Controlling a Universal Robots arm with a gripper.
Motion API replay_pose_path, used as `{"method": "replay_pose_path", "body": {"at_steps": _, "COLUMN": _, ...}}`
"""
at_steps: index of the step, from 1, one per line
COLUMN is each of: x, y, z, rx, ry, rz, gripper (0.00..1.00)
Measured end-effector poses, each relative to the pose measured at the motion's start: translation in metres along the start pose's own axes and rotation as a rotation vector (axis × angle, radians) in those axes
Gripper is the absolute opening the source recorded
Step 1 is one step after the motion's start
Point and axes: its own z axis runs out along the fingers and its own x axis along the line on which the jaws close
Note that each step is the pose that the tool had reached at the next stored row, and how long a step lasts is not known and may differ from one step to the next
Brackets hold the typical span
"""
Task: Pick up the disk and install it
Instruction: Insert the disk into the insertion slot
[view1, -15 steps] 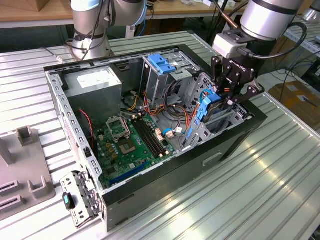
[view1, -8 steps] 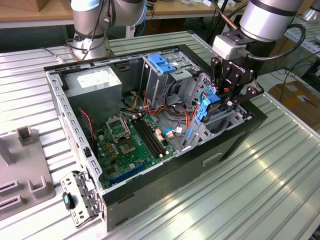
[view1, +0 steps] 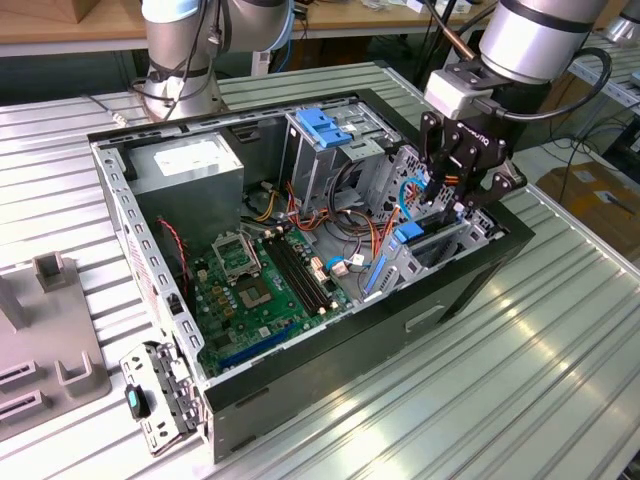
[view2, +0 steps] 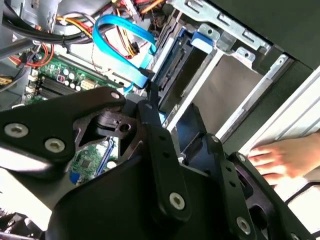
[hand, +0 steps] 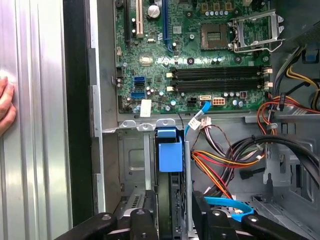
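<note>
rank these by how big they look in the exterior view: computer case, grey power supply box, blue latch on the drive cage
1. computer case, by far the largest
2. grey power supply box
3. blue latch, clearly the smallest

None of the three look close in size, so the order is not in doubt.

In the first wrist view the disk (hand: 170, 155) stands edge-on in its bay (hand: 131, 170), its label and flat faces hidden. The picture's edge cuts off the pincer (hand: 173, 196) and a person's hand (hand: 5, 105). Whether pincer and disk touch cannot be told.
</note>
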Motion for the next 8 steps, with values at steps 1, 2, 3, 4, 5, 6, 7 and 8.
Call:
{"method": "replay_pose_path", "body": {"at_steps": 1, "x": 0.0000, "y": 0.0000, "z": 0.0001, "rx": 0.0000, "ry": 0.0001, "rz": 0.000, "gripper": 0.42}}
{"method": "replay_pose_path", "body": {"at_steps": 2, "x": 0.0000, "y": 0.0001, "z": 0.0007, "rx": 0.0000, "ry": -0.0002, "rz": 0.000, "gripper": 0.42}}
{"method": "replay_pose_path", "body": {"at_steps": 3, "x": 0.0000, "y": 0.0006, "z": 0.0019, "rx": -0.0001, "ry": -0.0002, "rz": 0.000, "gripper": 0.42}}
{"method": "replay_pose_path", "body": {"at_steps": 4, "x": -0.0001, "y": 0.0016, "z": 0.0046, "rx": 0.0000, "ry": 0.0000, "rz": 0.000, "gripper": 0.42}}
{"method": "replay_pose_path", "body": {"at_steps": 5, "x": -0.0002, "y": 0.0021, "z": 0.0065, "rx": 0.0000, "ry": 0.0000, "rz": 0.000, "gripper": 0.42}}
{"method": "replay_pose_path", "body": {"at_steps": 6, "x": -0.0003, "y": 0.0023, "z": 0.0079, "rx": 0.0000, "ry": 0.0001, "rz": 0.000, "gripper": 0.42}}
{"method": "replay_pose_path", "body": {"at_steps": 7, "x": -0.0003, "y": 0.0023, "z": 0.0080, "rx": 0.0000, "ry": 0.0001, "rz": 0.000, "gripper": 0.42}}
{"method": "replay_pose_path", "body": {"at_steps": 8, "x": -0.0003, "y": 0.0023, "z": 0.0080, "rx": 0.0000, "ry": 0.0002, "rz": 0.000, "gripper": 0.42}}
